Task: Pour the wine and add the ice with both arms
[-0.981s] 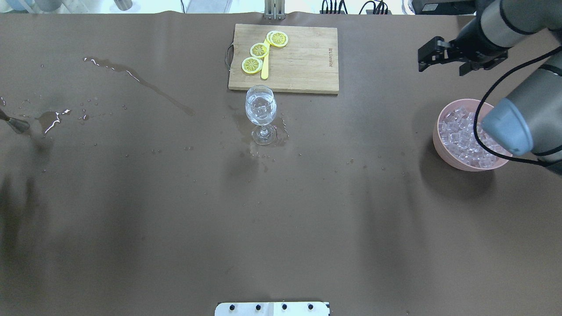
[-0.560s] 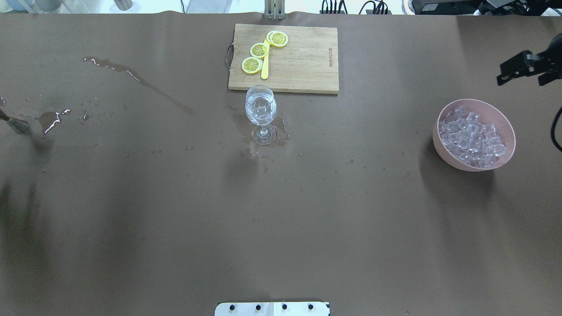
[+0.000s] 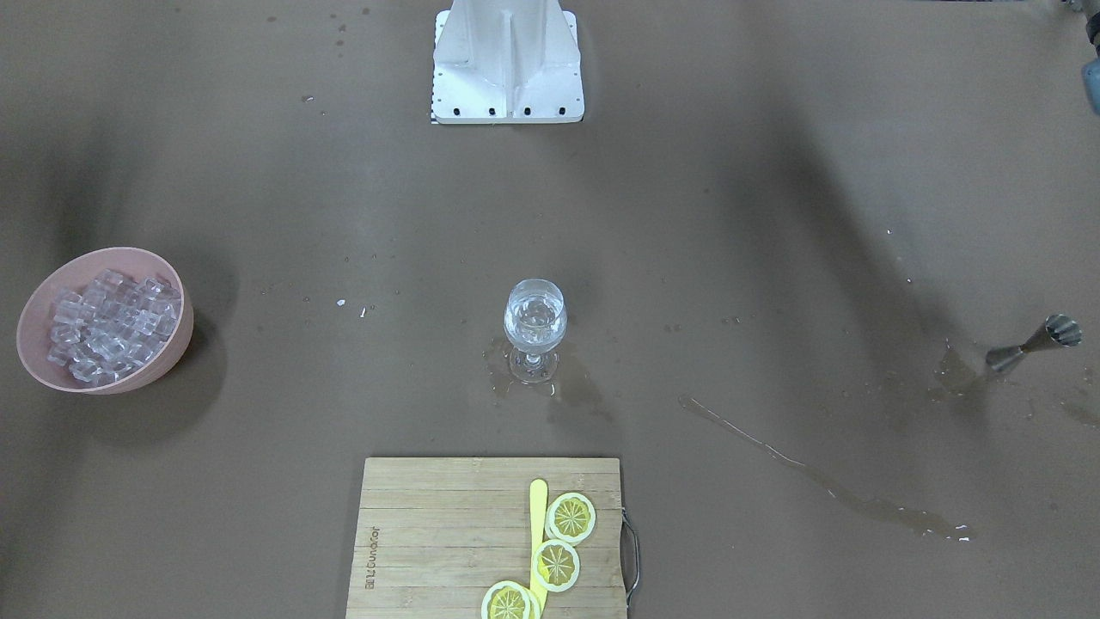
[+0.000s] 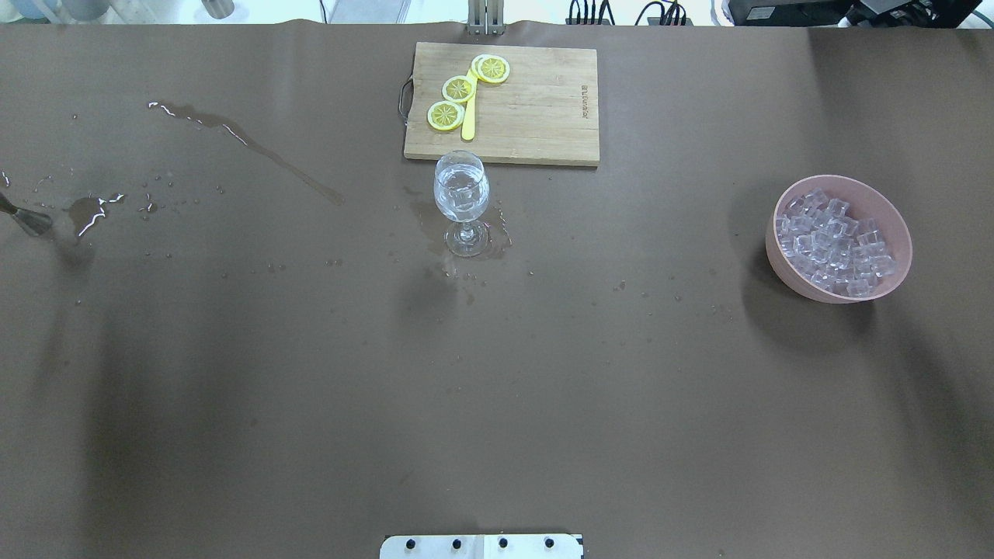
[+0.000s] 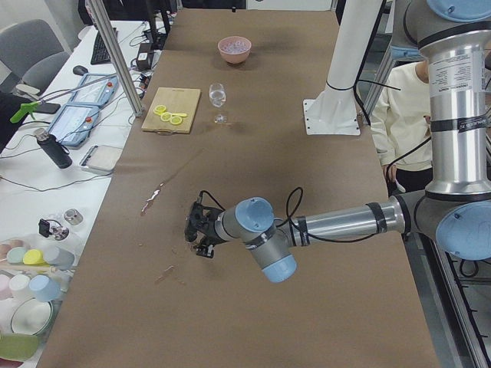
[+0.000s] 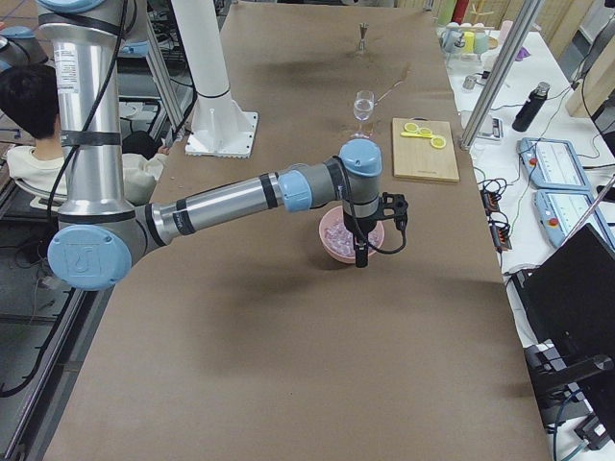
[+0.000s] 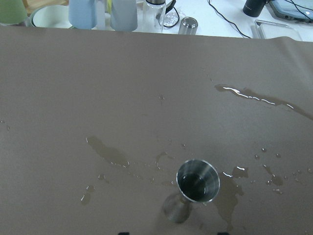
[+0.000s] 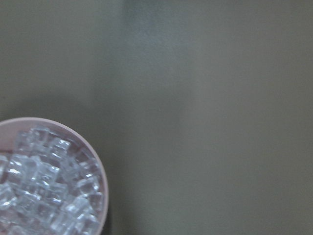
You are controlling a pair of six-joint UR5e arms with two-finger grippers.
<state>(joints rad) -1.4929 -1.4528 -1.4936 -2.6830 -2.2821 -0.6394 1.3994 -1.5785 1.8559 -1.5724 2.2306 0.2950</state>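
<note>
The wine glass (image 4: 461,198) stands upright mid-table in front of the cutting board, with clear wine and a few ice cubes in its bowl; it also shows in the front view (image 3: 534,331). The pink bowl (image 4: 778,233) full of ice (image 4: 835,242) stands at the right. The right gripper (image 6: 359,246) hangs beside and above that bowl; it is open. The left gripper (image 5: 197,232) hovers well above the steel jigger (image 7: 195,188); it is part open. Both arms are outside the overhead view.
A wooden cutting board (image 4: 536,109) with four lemon slices (image 4: 457,89) and a yellow stick lies behind the glass. Wet streaks (image 4: 248,147) and droplets mark the left half. The jigger (image 4: 23,220) stands at the far left edge. The white base block (image 3: 507,64) sits at the robot's side.
The right arm has pulled back to the right and left the overhead view, uncovering the ice bowl. Glass, bowl and jigger have not moved.
</note>
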